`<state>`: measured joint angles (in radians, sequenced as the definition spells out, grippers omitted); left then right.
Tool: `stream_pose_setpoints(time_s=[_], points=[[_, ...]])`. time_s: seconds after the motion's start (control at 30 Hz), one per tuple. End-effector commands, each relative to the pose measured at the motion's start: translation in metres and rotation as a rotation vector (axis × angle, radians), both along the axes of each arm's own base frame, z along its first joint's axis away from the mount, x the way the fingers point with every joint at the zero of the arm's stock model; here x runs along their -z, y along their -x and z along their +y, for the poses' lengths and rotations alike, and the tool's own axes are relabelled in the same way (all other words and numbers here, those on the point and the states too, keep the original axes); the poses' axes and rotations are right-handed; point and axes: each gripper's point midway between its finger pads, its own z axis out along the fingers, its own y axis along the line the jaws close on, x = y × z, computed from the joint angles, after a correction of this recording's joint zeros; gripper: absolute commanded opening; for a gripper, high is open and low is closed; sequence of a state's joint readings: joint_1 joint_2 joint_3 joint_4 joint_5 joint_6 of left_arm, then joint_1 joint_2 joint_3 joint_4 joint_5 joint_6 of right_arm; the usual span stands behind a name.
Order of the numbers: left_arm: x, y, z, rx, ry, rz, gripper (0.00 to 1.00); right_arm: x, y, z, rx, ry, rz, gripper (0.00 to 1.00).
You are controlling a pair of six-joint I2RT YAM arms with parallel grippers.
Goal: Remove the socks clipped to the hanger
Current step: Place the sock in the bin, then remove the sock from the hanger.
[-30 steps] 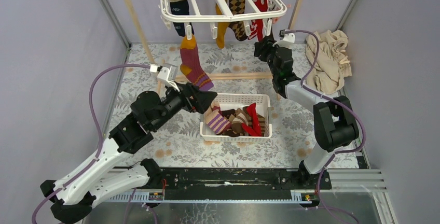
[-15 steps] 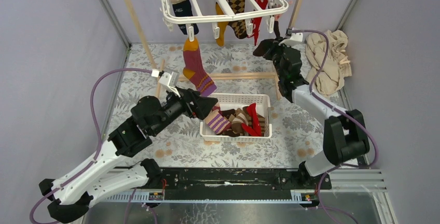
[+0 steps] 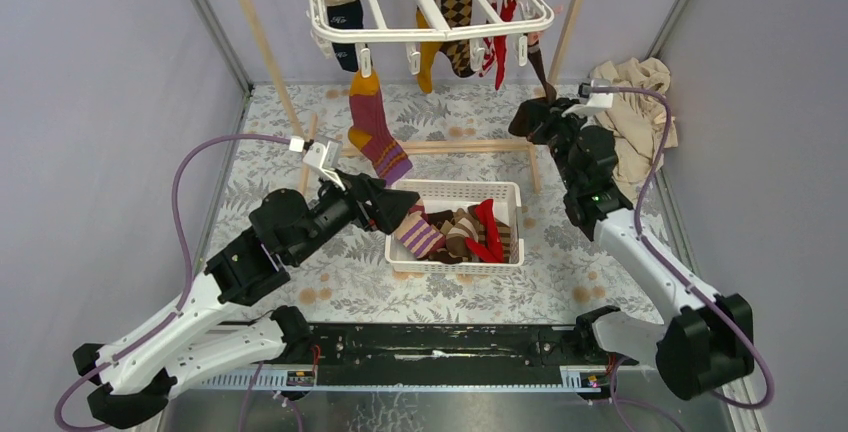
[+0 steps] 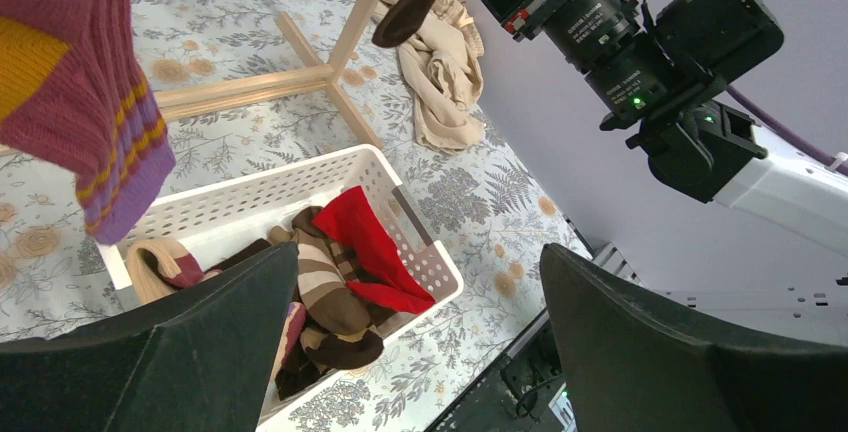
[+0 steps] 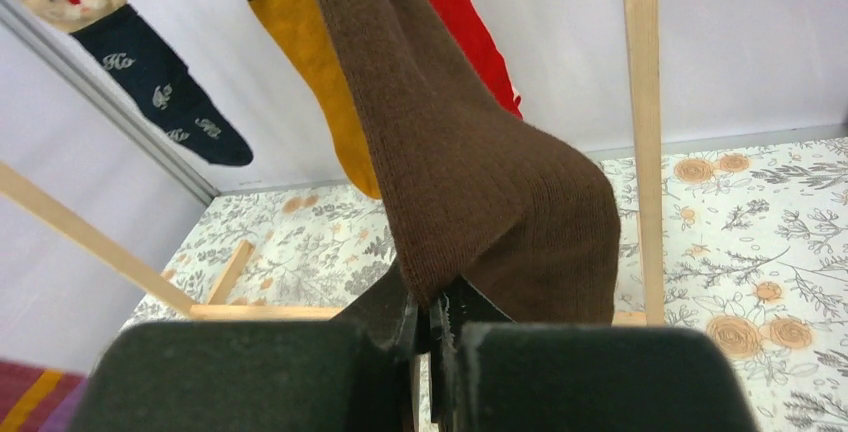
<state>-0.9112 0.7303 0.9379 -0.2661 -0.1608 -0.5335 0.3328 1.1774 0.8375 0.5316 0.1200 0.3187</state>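
Brown sock (image 5: 470,152) clenched in right hand (image 5: 432,317), pulled farther from hanger (image 3: 390,35); left hand (image 4: 418,262) released, unmoved.

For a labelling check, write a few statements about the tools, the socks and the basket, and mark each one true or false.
1. The right tool is shut on a brown sock. True.
2. The left tool grips the purple sock. False: it is open and empty, and that sock hangs from a clip on the hanger.
3. The basket is empty. False: several socks lie in it.
4. A navy sock hangs on the hanger. True.
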Motion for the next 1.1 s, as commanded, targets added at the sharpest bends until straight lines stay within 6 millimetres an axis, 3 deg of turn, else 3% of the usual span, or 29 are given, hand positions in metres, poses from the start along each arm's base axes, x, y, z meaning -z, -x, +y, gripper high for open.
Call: stream_pose_setpoints(time_s=[0.0,0.33,0.7,0.93,1.07], points=[[-0.007,0.001,-0.004,0.0,0.034,0.0,0.99,-0.013,0.025,0.002,-0.057,0.013,-0.017,0.0],[-0.007,0.011,-0.014,0.019,0.037,0.01,0.99,-0.025,0.07,0.019,-0.138,0.059,-0.02,0.0],[-0.007,0.013,-0.012,0.004,0.035,0.014,0.99,-0.025,0.107,0.074,-0.282,0.152,-0.021,0.0],[-0.007,0.012,-0.013,0.0,0.03,0.013,0.99,-0.037,0.127,0.105,-0.31,0.257,-0.042,0.0],[-0.009,0.012,-0.013,-0.002,0.029,0.01,0.99,-0.044,0.141,0.136,-0.328,0.366,-0.073,0.0]])
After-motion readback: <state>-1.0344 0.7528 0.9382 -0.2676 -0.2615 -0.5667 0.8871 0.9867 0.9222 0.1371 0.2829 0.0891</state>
